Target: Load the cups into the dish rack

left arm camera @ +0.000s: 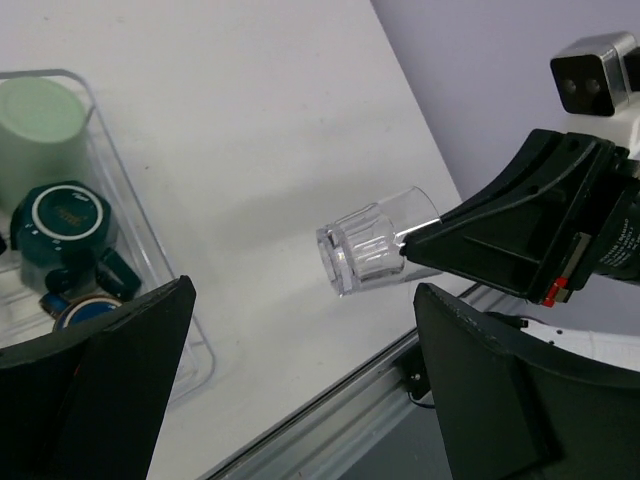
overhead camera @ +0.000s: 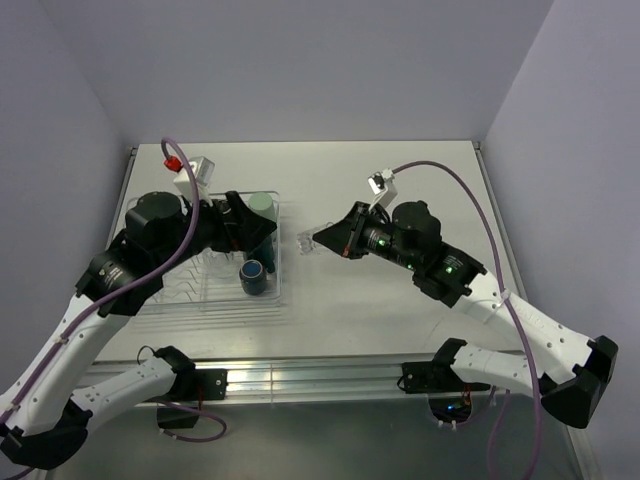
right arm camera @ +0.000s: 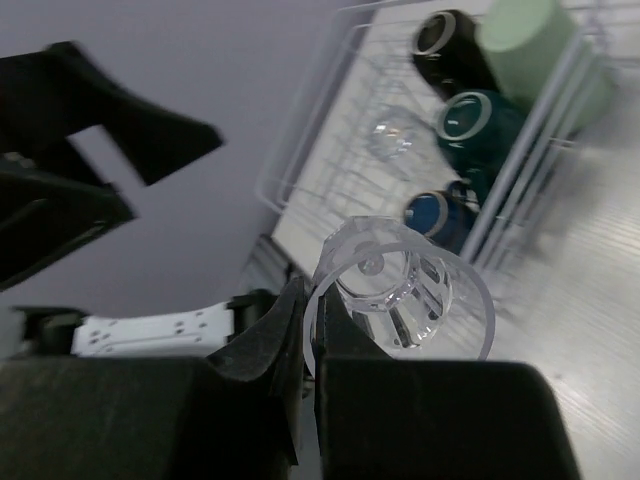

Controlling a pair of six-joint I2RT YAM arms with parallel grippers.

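My right gripper (overhead camera: 325, 240) is shut on the rim of a clear tumbler (overhead camera: 309, 241) and holds it sideways in the air just right of the clear dish rack (overhead camera: 190, 292). In the right wrist view the fingers (right arm camera: 290, 330) pinch the tumbler's wall (right arm camera: 400, 290). In the rack lie a black mug (right arm camera: 450, 50), a mint green tumbler (right arm camera: 530, 50), a dark green mug (right arm camera: 475, 125), a navy mug (right arm camera: 435, 215) and a second clear tumbler (right arm camera: 395, 140). My left gripper (overhead camera: 245, 225) is open and empty above the rack's right part, facing the held tumbler (left arm camera: 375, 255).
The rack's right rim (left arm camera: 140, 215) lies between the two grippers. The table's metal front rail (overhead camera: 320, 375) runs along the near edge. Walls close in the table at the back and both sides.
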